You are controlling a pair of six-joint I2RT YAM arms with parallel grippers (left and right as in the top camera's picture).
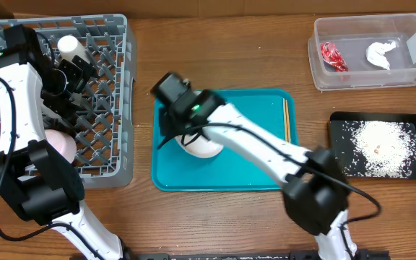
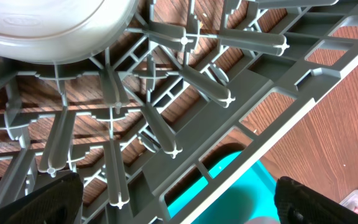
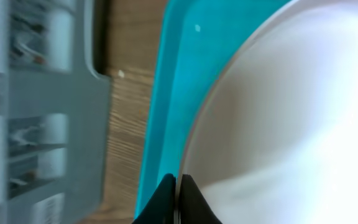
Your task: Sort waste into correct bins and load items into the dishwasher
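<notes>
- Presently, right claw [image 3: 178, 196]: fingers pressed together on the rim of the pale bowl [image 3: 278, 112], pinching it at its left edge, the side toward the rack.
- Pale bowl: held in the air above the teal tray [image 3: 173, 74] by the right claw, over the tray's left half. In the overhead view it is largely covered by the right arm, with only its near side showing.
- Left claw [image 2: 179, 208]: fingers spread wide, one at each lower corner of the left wrist view. It hangs over the lattice floor of the dish rack [image 1: 121, 144], with the rack's wall and a corner of the teal tray beyond it.
- White cup [image 1: 69, 48]: inside the rack near its far wall, just beside the left claw. Whether it is upright or tilted cannot be told.
- Pinkish bowl [image 1: 62, 146]: inside the rack toward its near side, partly hidden by the left arm and apart from the left claw.
- Pale round base [image 2: 48, 31]: the underside of a dish with an embossed mark, resting on the lattice ahead of the left claw and not between its fingers. Which dish it is cannot be told.
- Chopsticks [image 1: 286, 119]: on the teal tray along its right edge, well apart from both claws.
- Clear tub [image 1: 360, 81]: on the tabletop [image 1: 230, 43] at the far right. It holds the red wrapper [image 1: 333, 56] at its left end and the white tissue [image 1: 380, 54] beside it, the two apart.
- Black tray [image 1: 337, 144]: just in front of the clear tub, right of the teal tray. The rice grains [image 1: 385, 148] are spread over its middle.
</notes>
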